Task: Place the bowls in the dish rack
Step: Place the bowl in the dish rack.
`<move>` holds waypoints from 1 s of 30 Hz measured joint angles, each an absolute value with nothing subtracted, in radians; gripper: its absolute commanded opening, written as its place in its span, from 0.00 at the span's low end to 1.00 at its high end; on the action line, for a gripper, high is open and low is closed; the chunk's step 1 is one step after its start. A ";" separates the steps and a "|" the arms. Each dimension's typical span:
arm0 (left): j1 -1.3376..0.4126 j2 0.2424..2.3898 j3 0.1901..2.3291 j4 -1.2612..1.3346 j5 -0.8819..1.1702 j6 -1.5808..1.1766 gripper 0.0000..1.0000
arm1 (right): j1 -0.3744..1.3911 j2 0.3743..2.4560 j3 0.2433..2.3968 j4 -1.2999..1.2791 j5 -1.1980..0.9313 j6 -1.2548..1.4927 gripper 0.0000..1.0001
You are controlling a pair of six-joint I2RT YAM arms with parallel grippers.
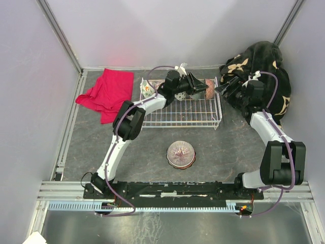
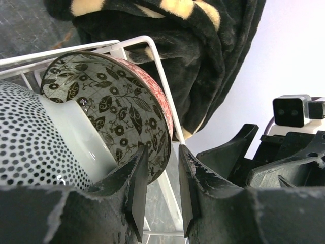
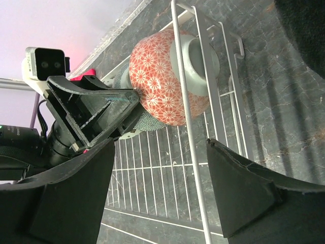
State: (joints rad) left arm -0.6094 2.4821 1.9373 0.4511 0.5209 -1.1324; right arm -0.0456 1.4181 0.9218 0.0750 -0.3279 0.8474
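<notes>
Top external view showed you a job partly done. At the left, the red cloth lay beside the white wire dish rack, not in it. Inside the rack's right end, a white dotted bowl and a red floral bowl stood on edge, one nested against the other. Your left fingers stood slightly apart astride the floral bowl's rim; whether they pinched it could not be told. One pink-patterned bowl sat on the worktop in front of the rack, not yet loaded. Your right fingers were spread wide and empty, just outside the rack's right end. No brand, label or writing was readable.
</notes>
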 measured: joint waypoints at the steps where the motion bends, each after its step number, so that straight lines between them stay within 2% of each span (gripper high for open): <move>1: -0.609 2.480 1.937 0.439 0.518 -1.123 0.37 | -0.046 1.421 0.922 0.075 -0.328 0.847 0.80; 17: -0.618 2.420 1.941 0.240 0.444 -0.976 0.37 | -0.035 1.441 0.922 0.076 -0.327 0.847 0.79; 30: -0.633 2.414 2.048 0.036 0.368 -0.871 0.38 | -0.035 1.441 0.922 0.076 -0.327 0.847 0.79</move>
